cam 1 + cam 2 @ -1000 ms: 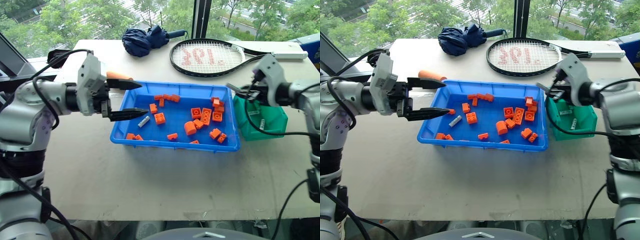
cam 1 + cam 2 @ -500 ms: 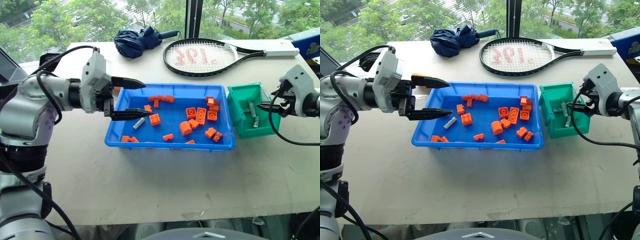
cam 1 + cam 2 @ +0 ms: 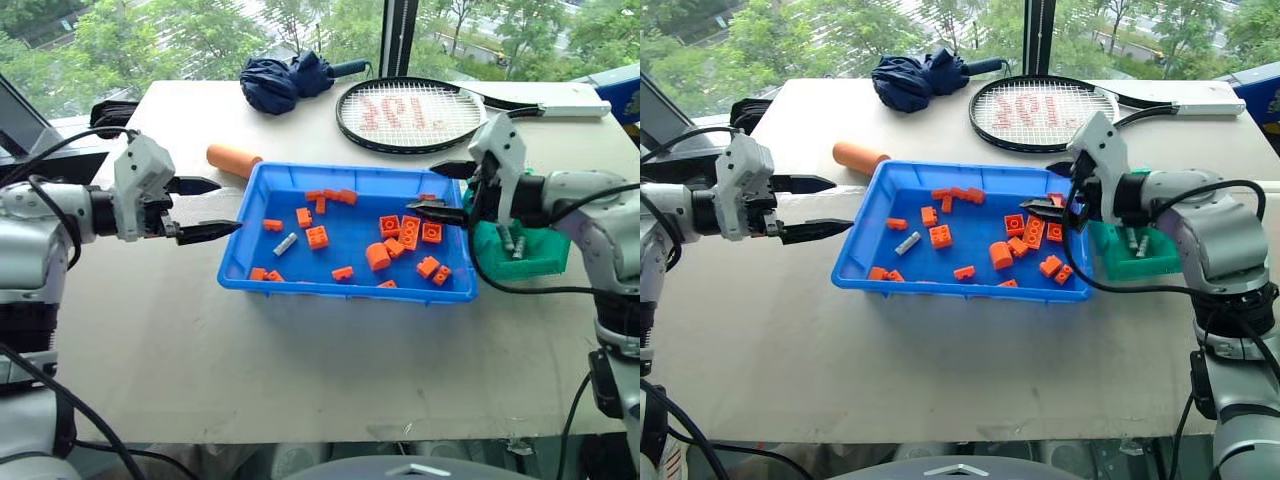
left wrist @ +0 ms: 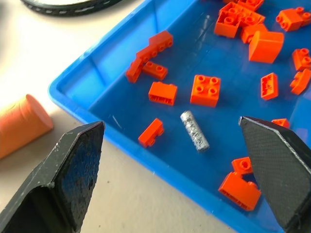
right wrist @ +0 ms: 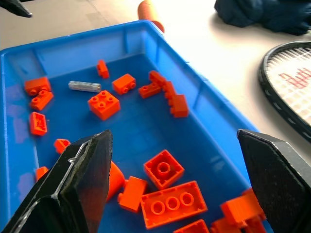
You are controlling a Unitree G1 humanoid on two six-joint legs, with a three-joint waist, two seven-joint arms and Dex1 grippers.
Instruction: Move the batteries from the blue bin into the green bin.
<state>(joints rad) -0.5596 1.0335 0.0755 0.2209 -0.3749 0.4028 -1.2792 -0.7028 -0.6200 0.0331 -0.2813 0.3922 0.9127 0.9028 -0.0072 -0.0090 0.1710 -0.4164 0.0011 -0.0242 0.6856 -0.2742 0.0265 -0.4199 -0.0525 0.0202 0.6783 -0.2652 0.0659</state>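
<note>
A: Status on the right gripper (image 3: 437, 190)?

B: A second ago it sat over the small deep green plastic bin (image 3: 535, 252) with jaws pinched together. Now the jaws are spread wide with nothing between them, and it has swung across to the wide shallow bright-blue plastic tray (image 3: 300, 285), hovering over the tray's 3 o'clock end.

A: So the drop is done?

B: Looks like it. Two small grey-silver cylinder batteries (image 3: 1136, 241) lie in the green bin, which sits just beside the tray at its 3 o'clock side.

A: Anything left in the tray?

B: One battery that I can see (image 4: 194, 131), lying flat on the floor toward the 9 o'clock end, among the orange plastic toy bricks (image 4: 205, 90) but touching none of them.

A: Left gripper (image 3: 202, 208)?

B: Jaws wide apart, empty. It has pulled back from over the tray's 9 o'clock rim and now hangs over the table just outside that rim. The big orange cylinder (image 3: 233, 159) lies near it at the tray's 10 o'clock corner.

A: Next?

B: My read: the left arm will go for that last battery, which lies at the end near it.
</note>
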